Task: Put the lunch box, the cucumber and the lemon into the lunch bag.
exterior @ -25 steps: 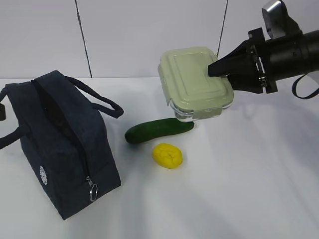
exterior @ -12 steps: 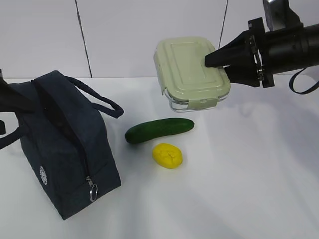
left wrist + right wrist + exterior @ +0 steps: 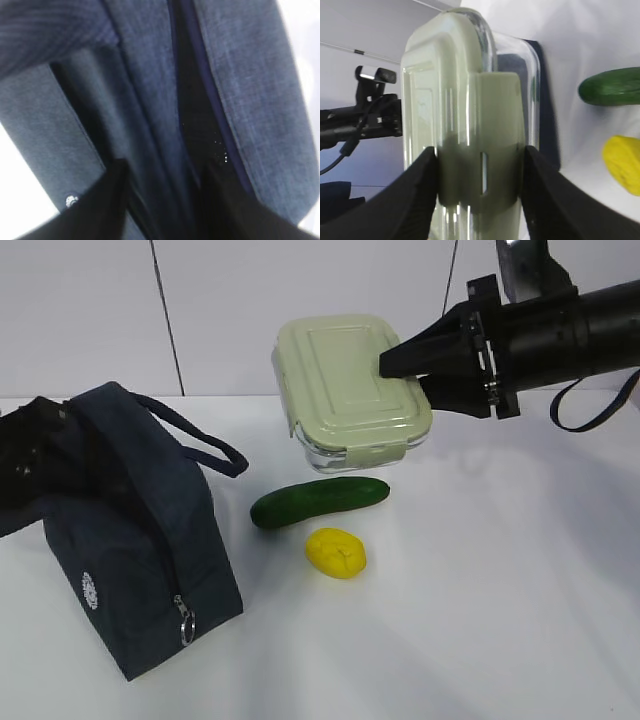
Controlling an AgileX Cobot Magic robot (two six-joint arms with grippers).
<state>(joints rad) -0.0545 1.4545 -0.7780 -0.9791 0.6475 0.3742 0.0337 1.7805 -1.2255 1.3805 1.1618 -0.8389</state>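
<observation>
Now the right gripper point(image 3: 395, 362) has carried the lunch box point(image 3: 352, 392) further left and a bit higher than a second ago; it hangs in the air above the far end of the cucumber point(image 3: 318, 501), tilted with the sage lid facing the camera. Right wrist view shows both fingers clamped across the lid clasp and glass wall, so it's a firm hold on the box. Left gripper point(image 3: 165, 200) has come in over the lunch bag point(image 3: 140, 540) at the left; a second ago only a sliver of it showed at the left edge. Left wrist view has its fingers straddling a fold of navy fabric beside the dark zipper opening, but I can't tell if they're pinched on it yet. My read: left arm is about to hold the mouth open for the box. Cucumber and lemon point(image 3: 336, 552) are untouched on the table, right of the bag.
</observation>
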